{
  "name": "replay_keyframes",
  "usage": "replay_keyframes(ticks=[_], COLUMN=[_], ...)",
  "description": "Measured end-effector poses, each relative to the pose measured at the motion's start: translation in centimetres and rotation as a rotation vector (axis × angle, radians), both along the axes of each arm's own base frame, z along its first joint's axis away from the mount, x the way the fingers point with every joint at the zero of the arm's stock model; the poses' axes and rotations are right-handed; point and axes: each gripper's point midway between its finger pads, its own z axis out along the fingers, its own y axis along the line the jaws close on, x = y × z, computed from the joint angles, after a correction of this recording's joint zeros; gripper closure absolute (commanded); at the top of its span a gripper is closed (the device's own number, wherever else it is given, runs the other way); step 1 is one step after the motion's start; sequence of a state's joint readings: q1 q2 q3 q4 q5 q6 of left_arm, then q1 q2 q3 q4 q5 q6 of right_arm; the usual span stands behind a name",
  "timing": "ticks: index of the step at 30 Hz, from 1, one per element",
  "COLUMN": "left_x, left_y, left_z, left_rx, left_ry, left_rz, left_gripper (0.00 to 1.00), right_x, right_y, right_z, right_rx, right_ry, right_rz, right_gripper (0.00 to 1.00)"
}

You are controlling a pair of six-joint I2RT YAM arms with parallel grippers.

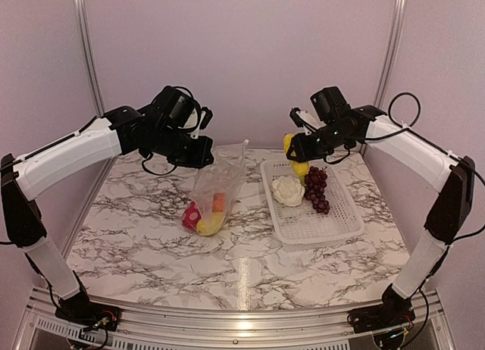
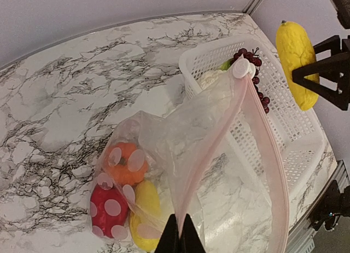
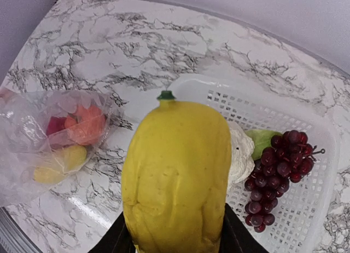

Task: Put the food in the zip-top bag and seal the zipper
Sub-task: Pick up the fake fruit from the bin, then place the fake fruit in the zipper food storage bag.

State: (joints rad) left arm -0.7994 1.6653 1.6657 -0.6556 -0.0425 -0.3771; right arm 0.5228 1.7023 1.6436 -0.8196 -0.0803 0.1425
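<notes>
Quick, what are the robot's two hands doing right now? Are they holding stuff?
The left gripper is shut on the zip-top bag, pinching its mouth edge.
The right gripper is shut on the yellow piece.

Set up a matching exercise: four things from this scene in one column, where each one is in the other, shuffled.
1. grape bunch
2. red pepper
3. long yellow piece
4. zipper strip

A. pinched in the left gripper
B. inside the clear bag
C. held up by the right gripper
D. in the white basket

Pairs: 1-D, 2-B, 3-C, 4-A.
</notes>
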Motion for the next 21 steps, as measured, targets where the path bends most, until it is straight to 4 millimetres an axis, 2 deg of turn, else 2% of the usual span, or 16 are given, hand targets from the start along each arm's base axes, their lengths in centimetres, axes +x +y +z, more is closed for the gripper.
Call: replay_keyframes(ticks=[1,5,8,10,13,21], left_x=[0.1,0.2,0.3,0.3,0.2,0.4], left_y=[-0.1,-0.3,-0.5,-0.6,-0.7,-1.2], left_z=[0.0,-0.2,-0.1,-0.1,-0.2,-0.5], left_rx=[-0.001,0.001,-0.003,-0.006,-0.01,-0.026], left_ry=[0.0,0.003,0.005,0.006,0.014,0.033], left_rz=[-0.001,-0.002,-0.006,-0.008,-0.011,-0.011], left_gripper=[1.0,1.0,1.0,1.0,1.0,1.0], right_x=[0.2,0.2,0.0,-0.1,-0.3,-3.4], right_y=[0.2,1.3,2.3,3.2,4.7,10.9], right_z=[2.3,8.4,11.1,12.3,13.1,15.0], right_rx=[0.043,0.191,0.288,0.345,0.411,0.554], right_ry=[-0.053,-0.187,-0.238,-0.262,-0.281,-0.303], right_rz=[-0.003,0.011,0.038,0.055,0.076,0.207], right_gripper=[0.71,0.71,0.71,0.71,0.71,0.72])
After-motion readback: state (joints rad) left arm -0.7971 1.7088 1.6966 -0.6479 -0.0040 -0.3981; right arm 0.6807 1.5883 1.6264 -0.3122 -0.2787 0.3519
